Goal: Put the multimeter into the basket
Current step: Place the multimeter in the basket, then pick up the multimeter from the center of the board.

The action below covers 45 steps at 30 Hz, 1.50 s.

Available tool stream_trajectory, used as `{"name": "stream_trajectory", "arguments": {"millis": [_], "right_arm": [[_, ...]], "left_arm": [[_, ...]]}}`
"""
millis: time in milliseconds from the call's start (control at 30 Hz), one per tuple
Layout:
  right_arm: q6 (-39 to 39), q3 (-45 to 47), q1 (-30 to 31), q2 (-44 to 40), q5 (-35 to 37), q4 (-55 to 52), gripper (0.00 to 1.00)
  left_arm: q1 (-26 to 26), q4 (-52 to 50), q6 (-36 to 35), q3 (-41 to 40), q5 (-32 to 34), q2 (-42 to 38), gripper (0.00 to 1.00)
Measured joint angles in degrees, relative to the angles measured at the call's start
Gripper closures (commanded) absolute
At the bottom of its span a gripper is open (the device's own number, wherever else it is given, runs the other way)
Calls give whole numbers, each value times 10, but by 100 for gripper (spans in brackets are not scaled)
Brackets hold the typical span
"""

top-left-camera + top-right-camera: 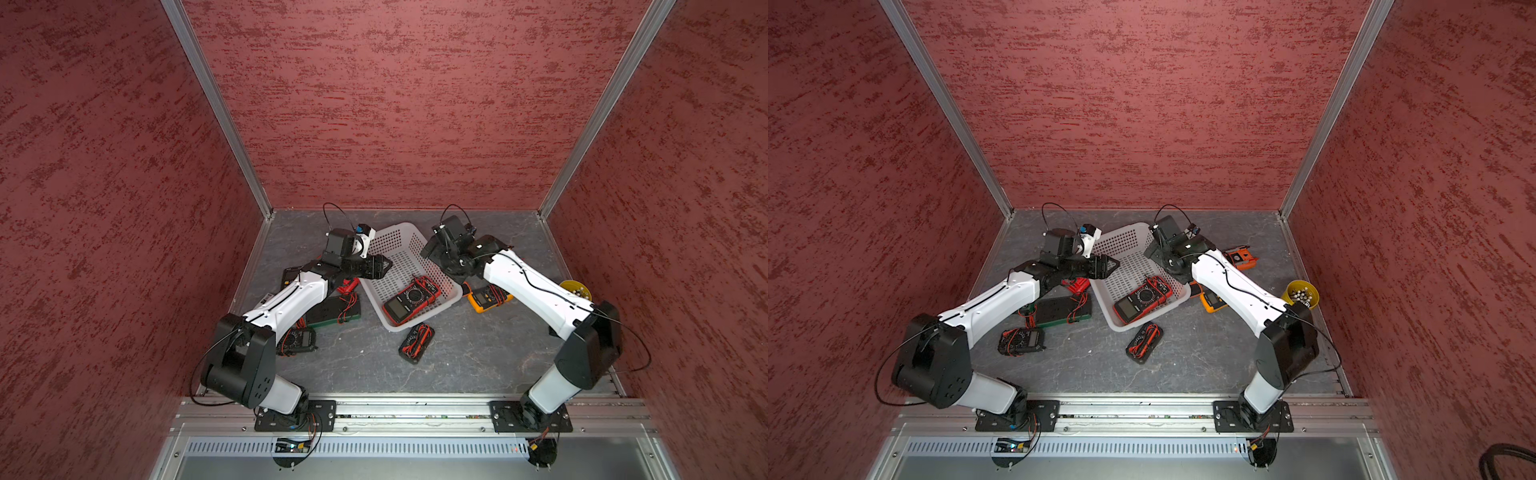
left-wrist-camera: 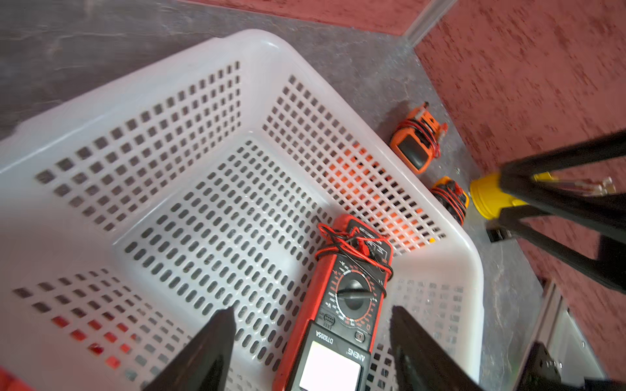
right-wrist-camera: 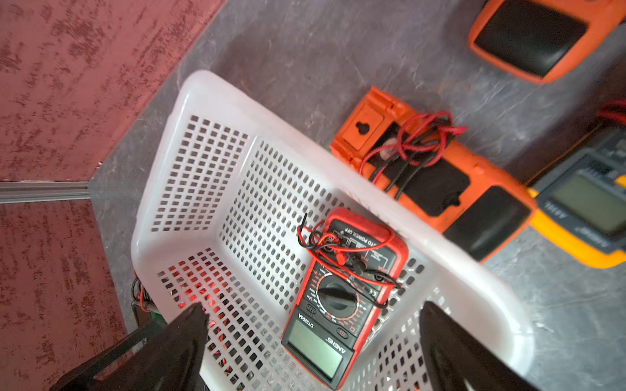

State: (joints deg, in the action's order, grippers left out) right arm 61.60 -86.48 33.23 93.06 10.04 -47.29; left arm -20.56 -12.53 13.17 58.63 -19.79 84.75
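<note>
- Red multimeter (image 1: 411,299) already flat in basket (image 1: 409,253), along near-right wall, leads wrapped.
- Left gripper (image 1: 384,266) wide, empty, over left rim; right gripper (image 3: 314,307) wide, empty too.
- Lift L straight up; don't snag leads/rim.

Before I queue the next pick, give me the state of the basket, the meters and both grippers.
basket: upright on the table, holding one meter.
red multimeter: lying face up inside the basket.
left gripper: open, empty, by the basket.
right gripper: open, empty, by the basket.
yellow multimeter: face up on the table, outside the basket.
orange multimeter: face down on the table, beside the basket.
</note>
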Motion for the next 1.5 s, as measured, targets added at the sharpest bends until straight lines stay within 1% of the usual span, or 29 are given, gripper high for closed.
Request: {"name": "stream_trajectory", "arguments": {"millis": [33,67,100,200,300,400,500,633,767,900,1033,1200,1500], "right_arm": [[-12,2,-10,-9,0,2,1],[-22,7,-20,-18,0,5,1],[-31,16,-30,-28,-1,9,1],[-57,52,-59,-64,-8,19,1],[-82,80,-80,-93,-9,24,1],[-111,87,-84,-112,-8,25,1],[-140,87,-84,-125,-6,29,1],[-173,87,-84,-133,-4,30,1],[-193,86,-84,-132,-3,29,1],[-206,81,-84,-122,-3,28,1],[-216,80,-84,-109,-4,28,1],[-217,80,-84,-106,-4,30,1],[-217,80,-84,-106,-3,40,1]], "left_arm": [[0,-5,10,0,23,-5,11],[2,-13,19,1,47,-12,4],[4,-19,29,2,66,-18,0],[17,-52,83,10,127,-43,0],[50,-86,148,19,168,-60,0],[91,-118,212,19,193,-64,0],[122,-148,264,19,209,-58,0],[146,-175,313,19,217,-29,0],[151,-191,339,34,218,27,0],[151,-199,360,68,217,91,0],[151,-209,365,116,219,145,0],[151,-228,369,170,229,187,0],[151,-274,386,205,247,237,0]]}}
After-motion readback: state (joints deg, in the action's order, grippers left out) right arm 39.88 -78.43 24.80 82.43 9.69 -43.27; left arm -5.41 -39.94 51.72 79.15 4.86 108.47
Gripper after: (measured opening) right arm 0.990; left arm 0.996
